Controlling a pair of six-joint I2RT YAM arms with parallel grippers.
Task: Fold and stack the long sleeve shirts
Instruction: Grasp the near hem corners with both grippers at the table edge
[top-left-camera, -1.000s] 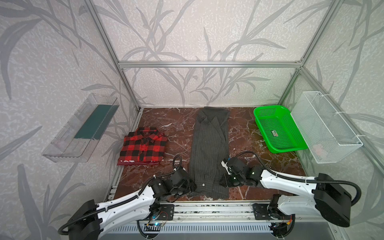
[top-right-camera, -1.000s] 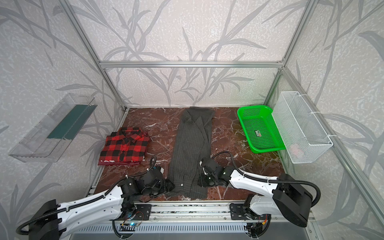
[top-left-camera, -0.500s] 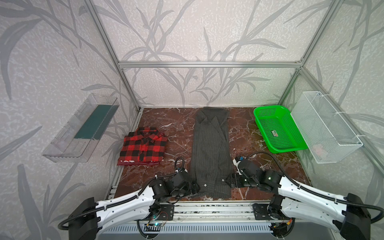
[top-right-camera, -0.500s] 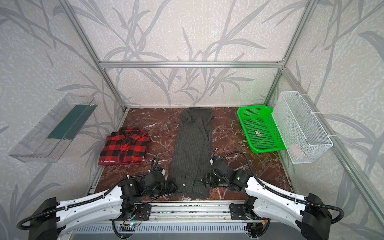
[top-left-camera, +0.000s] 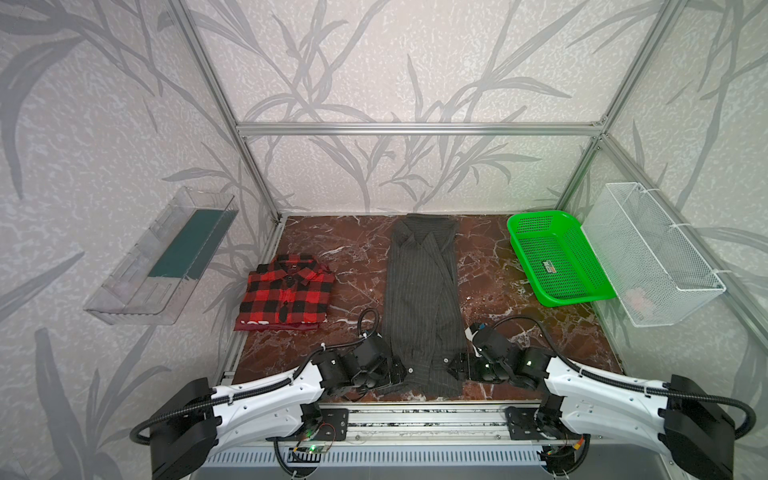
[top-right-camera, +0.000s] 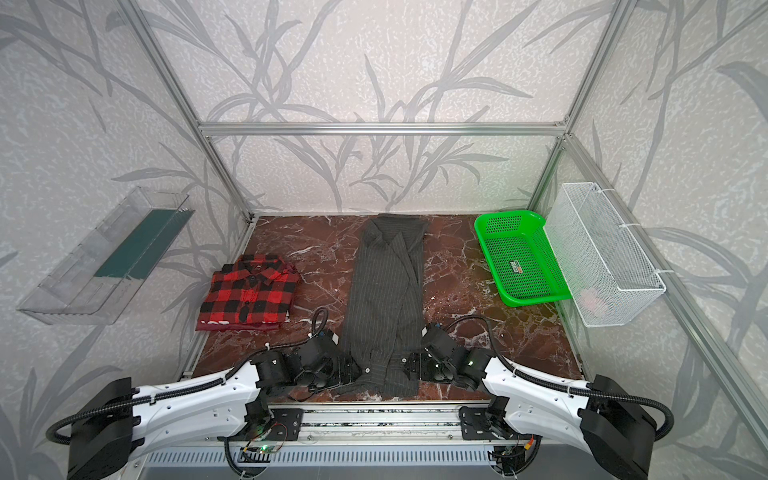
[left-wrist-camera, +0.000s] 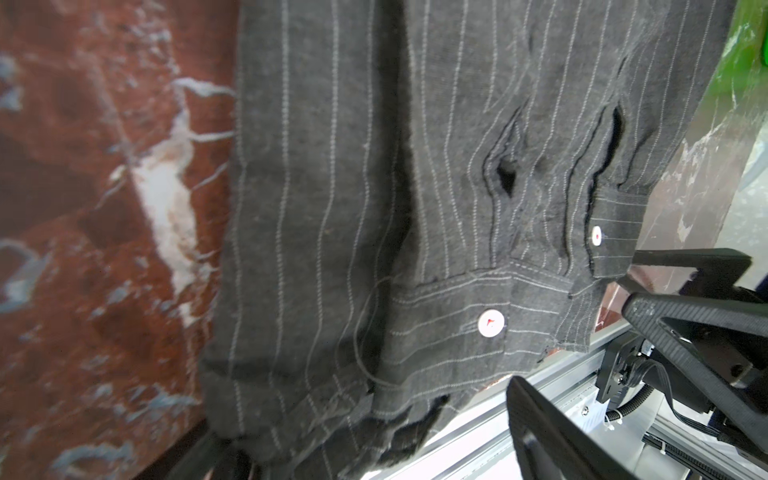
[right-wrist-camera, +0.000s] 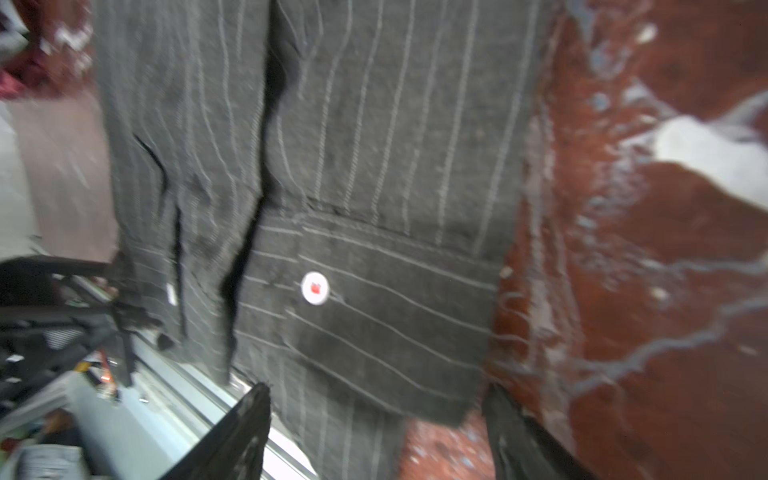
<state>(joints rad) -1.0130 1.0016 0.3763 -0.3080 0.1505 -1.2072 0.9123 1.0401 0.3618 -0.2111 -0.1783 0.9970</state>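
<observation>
At the hem of the charcoal pinstriped shirt (top-left-camera: 419, 291), the left gripper (top-left-camera: 401, 374) and right gripper (top-left-camera: 455, 368) flank its corners, jaws wide and empty, likely poised to fold it; the folded plaid shirt (top-left-camera: 286, 297) lies left of it.

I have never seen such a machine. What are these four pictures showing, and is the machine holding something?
Two robot arms reach in from the near table edge. Two pictures look down from above, almost alike; two come from cameras on the arms' wrists. On the marble table lie a folded red plaid shirt and a dark pinstriped shirt, stretched out long; a green basket sits at the right. The left end effector and the right end effector are at the pinstriped shirt's near hem, jaws open. Nothing is held.
</observation>
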